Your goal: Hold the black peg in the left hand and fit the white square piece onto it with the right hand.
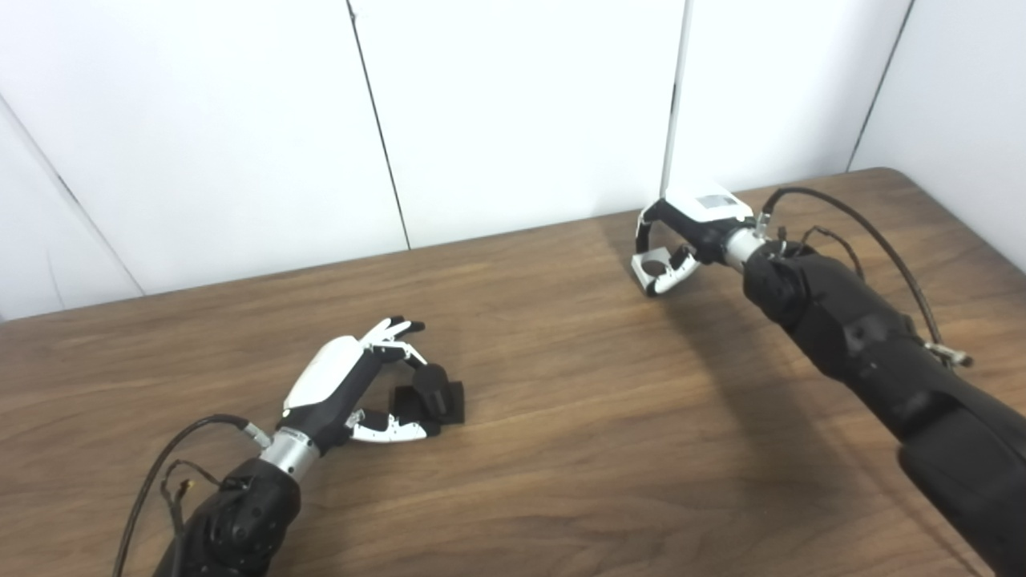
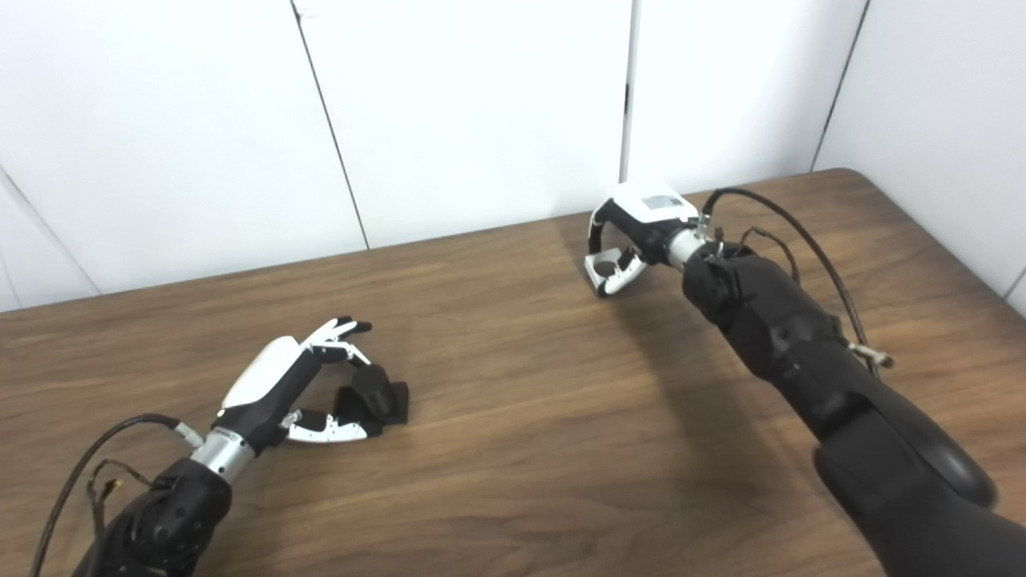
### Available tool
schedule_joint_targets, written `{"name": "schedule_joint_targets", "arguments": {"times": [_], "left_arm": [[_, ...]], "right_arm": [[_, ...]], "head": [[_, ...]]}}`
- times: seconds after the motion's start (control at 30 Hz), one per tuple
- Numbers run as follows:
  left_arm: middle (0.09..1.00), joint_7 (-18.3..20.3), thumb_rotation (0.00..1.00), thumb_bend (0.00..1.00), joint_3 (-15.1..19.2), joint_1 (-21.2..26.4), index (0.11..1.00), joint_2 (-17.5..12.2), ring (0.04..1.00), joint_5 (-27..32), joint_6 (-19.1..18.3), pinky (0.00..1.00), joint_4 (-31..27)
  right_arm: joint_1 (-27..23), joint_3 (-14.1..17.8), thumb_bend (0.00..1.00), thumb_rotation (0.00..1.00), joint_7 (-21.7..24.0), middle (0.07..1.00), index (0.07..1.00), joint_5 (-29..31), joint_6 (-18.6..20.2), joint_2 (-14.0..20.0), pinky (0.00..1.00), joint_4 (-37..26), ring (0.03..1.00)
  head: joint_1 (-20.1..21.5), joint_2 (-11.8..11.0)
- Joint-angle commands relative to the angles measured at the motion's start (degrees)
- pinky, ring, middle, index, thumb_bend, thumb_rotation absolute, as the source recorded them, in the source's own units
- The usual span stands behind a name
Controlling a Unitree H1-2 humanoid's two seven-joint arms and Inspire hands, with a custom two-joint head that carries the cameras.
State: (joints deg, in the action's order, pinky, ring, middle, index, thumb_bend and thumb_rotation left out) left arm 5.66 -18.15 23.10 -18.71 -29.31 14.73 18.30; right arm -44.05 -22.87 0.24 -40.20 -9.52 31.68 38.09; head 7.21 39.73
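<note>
So there's this big wood-grain table (image 1: 561, 449), smooth laminate look, rounded corner, plain white wall panels behind it. The right robot hand (image 1: 681, 240) is way over at the far side, fingers curled round the white piece (image 1: 656, 268), a small squarish bit with a round hole in it, sitting on or just above the tabletop, can't tell which. The left robot hand (image 1: 361, 385) is near the front, fingers and thumb closed loosely round the black peg (image 1: 433, 397), which rests on the table on a flat square base. Both parts look like hard, light plastic, probably a bit slick. I'd grab the peg low by its base and the white piece by its outer edges, keeping the hole clear.
</note>
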Motion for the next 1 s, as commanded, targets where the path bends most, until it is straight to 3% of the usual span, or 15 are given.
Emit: {"name": "schedule_joint_targets", "arguments": {"times": [0.0, 0.27, 0.53, 0.8, 0.97], "left_arm": [[0.921, 0.84, 0.08, 0.52, -0.06, 0.14, 0.492, -1.86, 0.979, -1.79, -1.32, 0.92, 0.56], [0.922, 0.86, 0.08, 0.52, -0.17, 0.53, 0.492, -1.78, 0.983, -1.9, -1.38, 0.92, 0.69], [0.921, 0.81, 0.08, 0.52, -0.27, 0.6, 0.492, -1.74, 0.983, -1.98, -1.49, 0.92, 0.84], [0.921, 0.47, 0.08, 0.52, -0.73, 0.85, 0.492, -1.15, 0.987, -2.64, -1.76, 0.93, 0.94], [0.917, 0.2, 0.08, 0.52, -0.87, 0.86, 0.492, -0.65, 0.981, -2.9, -2.03, 0.93, 0.52]], "right_arm": [[-2.7, 1.62, 0.52, 0.14, -0.18, 0.759, 0.486, 0.23, -1.43, 2.23, 0.85, -4.37, 0.823], [-1.46, 4.07, 0.52, 0.14, 2.05, 0.753, 0.484, 1.33, -1.86, 2.88, 0.88, -14.18, 0.825], [-1.14, 5.66, 0.52, 0.14, 4.33, 0.751, 0.483, 1.93, -2.29, 2.73, 0.87, -19.88, 0.821], [-0.34, 6.62, 0.52, 0.14, 7.16, 0.737, 0.481, 3.92, -3.28, 1.87, 0.84, -26.54, 0.802], [0.24, 7.06, 0.52, 0.14, 11.09, 0.748, 0.481, 5.76, -1.49, 0.58, 0.88, -32.36, 0.825]], "head": [[0.09, 0.0], [0.01, -0.14], [-0.67, -0.15], [-3.56, 0.02], [-5.29, 0.18]]}}
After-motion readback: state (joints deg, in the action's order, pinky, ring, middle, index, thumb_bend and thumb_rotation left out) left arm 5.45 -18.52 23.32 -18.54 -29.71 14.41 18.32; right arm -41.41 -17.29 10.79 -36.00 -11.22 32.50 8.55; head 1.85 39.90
